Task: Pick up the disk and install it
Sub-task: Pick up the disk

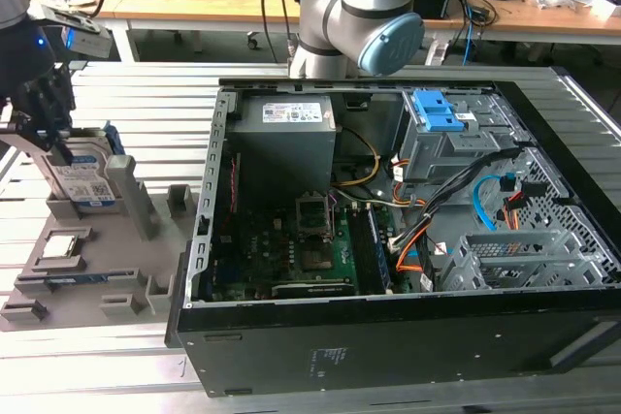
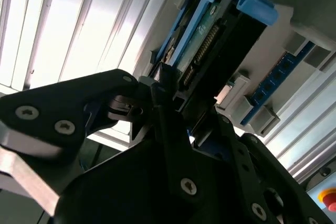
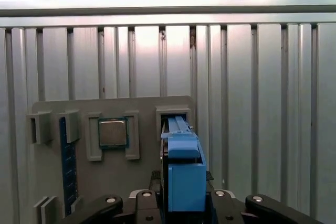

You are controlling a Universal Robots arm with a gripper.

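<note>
Closest to me in the exterior view is the black computer case (image 1: 388, 346), lying on its side with the panel off. Inside I can see the motherboard (image 1: 281, 249), the grey power supply (image 1: 286, 138) and a blue drive bay (image 1: 437, 111). The arm's base (image 1: 359, 16) stands behind the case. Well over on the exterior view's left sits a grey holder tray (image 1: 116, 249) on the slatted aluminium table (image 1: 146, 94). The disk (image 1: 85, 179) stands upright on edge in the tray's slot, and the gripper (image 1: 56, 138) is at the disk's top. On the tray in front of the disk lie the processor chip (image 1: 60, 246) and the memory stick (image 1: 68, 279).

In the second wrist view the black gripper (image 2: 191, 103) is nearest me. One of its fingers (image 2: 168, 108) is pressed to the side of the disk (image 2: 210, 40), and I read the jaws as closed on it. The memory stick (image 2: 278, 77) lies just beyond.

In the first wrist view the gripper (image 3: 181, 200) straddles the disk (image 3: 184, 177), whose blue rail faces me and whose far end is seated in the tray (image 3: 142, 177). The processor chip (image 3: 113, 132) sits beside it and the memory stick (image 3: 67, 166) further along.
</note>
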